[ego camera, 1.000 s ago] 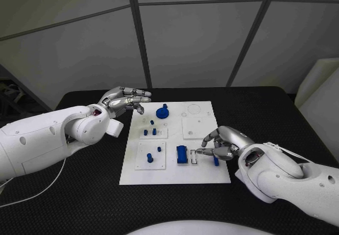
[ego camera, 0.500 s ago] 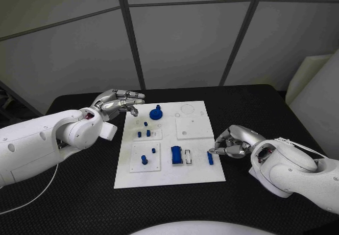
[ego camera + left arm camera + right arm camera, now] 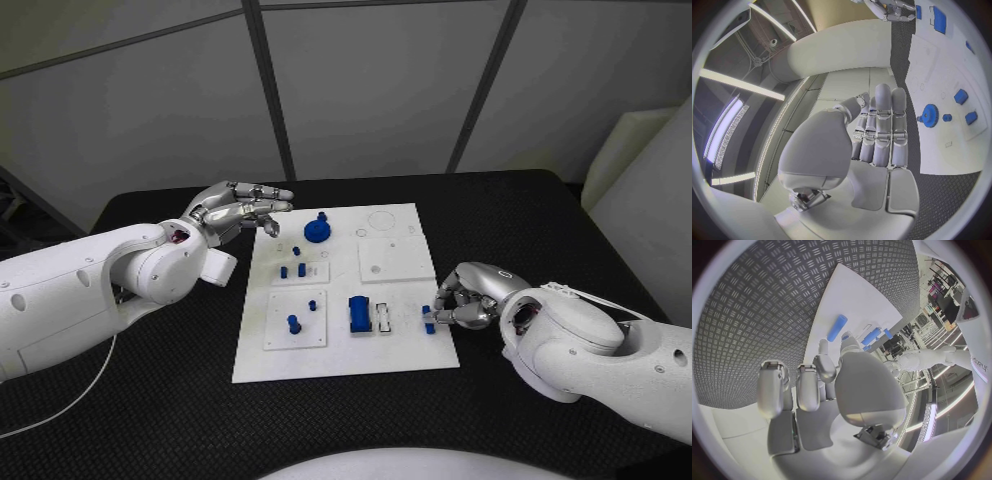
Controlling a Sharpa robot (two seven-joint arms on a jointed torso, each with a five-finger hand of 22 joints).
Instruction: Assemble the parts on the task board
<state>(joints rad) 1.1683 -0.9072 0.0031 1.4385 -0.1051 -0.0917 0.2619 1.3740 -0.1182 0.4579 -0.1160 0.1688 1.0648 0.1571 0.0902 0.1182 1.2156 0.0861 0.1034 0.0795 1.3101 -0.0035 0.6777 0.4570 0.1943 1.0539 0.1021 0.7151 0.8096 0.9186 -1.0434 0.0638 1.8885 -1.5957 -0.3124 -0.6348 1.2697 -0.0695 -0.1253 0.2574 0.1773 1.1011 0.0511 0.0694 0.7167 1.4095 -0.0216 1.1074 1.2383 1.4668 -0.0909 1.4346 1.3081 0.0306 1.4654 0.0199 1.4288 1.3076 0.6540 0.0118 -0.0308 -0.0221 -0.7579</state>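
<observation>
In the head view, the task board (image 3: pixel 408 352) is seen lying flat at the table's (image 3: pixel 173 400) centre, its long side running from six to twelve o'clock. The right hand (image 3: pixel 464 297) is held raised over the board's four o'clock edge, fingers curled inward above a small blue peg (image 3: pixel 430 318) that lies on the board's margin. The placement suggests that the peg is to be gathered for fitting into one of the board's seats. Just beside it, toward nine o'clock, a blue block (image 3: pixel 358 313) is seated next to a narrow white slot. The left hand (image 3: pixel 238 210) is held off the board at its ten o'clock corner, fingers loosely bent and apart, nothing carried, probably parked clear so that the work is left unobstructed. A blue gear (image 3: pixel 316 231) stands at the board's eleven o'clock end.

In the left wrist view, the left hand (image 3: pixel 879 145) is shown with its fingers side by side and nothing grasped; the gear (image 3: pixel 929 114) and small blue parts are seen on the board beyond.

In the right wrist view, the right hand (image 3: pixel 826 385) is seen curled, with the peg (image 3: pixel 837 327) lying on the board below its fingertips (image 3: pixel 822 347), apparently not yet lifted.
</observation>
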